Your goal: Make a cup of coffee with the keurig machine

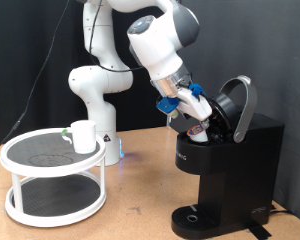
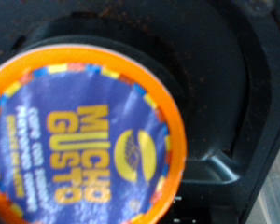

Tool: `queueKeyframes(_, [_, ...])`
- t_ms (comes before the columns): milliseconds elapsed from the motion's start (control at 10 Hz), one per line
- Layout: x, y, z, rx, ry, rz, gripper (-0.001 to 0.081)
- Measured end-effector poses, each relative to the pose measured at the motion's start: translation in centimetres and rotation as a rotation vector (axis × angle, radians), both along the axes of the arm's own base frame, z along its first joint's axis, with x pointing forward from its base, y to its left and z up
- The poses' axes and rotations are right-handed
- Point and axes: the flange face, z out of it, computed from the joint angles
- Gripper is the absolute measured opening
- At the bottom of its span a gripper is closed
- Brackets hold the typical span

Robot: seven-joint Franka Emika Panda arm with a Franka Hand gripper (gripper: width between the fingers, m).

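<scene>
The black keurig machine (image 1: 240,160) stands at the exterior view's right with its domed lid (image 1: 236,104) hinged open. My gripper (image 1: 196,118) reaches down into the open top and is shut on a coffee pod (image 1: 198,127), held just above the pod chamber. In the wrist view the pod (image 2: 84,140) fills most of the picture, with an orange rim and a blue "Mucho Gusto" label, over the machine's dark round chamber (image 2: 224,103). My fingers do not show there. The white cup (image 1: 83,135) stands upright on the top shelf of a round stand, away from the gripper.
The white two-tier round stand (image 1: 35,165) sits on the wooden table at the exterior view's left. The robot's base (image 1: 108,140) is behind it. The machine's round drip tray (image 1: 195,216) holds nothing. A black curtain hangs behind.
</scene>
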Motion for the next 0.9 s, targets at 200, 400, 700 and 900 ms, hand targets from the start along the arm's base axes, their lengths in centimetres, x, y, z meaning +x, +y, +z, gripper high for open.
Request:
queueKeyframes(200, [0.1,0.2,-0.8,-0.008,0.016,-0.005,0.0735])
queueKeyframes(400, [0.2,0.3,-1.2,-0.013,0.017,-0.006,0.0735])
queueKeyframes(700, [0.6,-0.1,-0.4,0.016,-0.055,-0.037,0.0735])
queueKeyframes(900, [0.2,-0.9,0.9,0.035,-0.085,-0.034,0.0735])
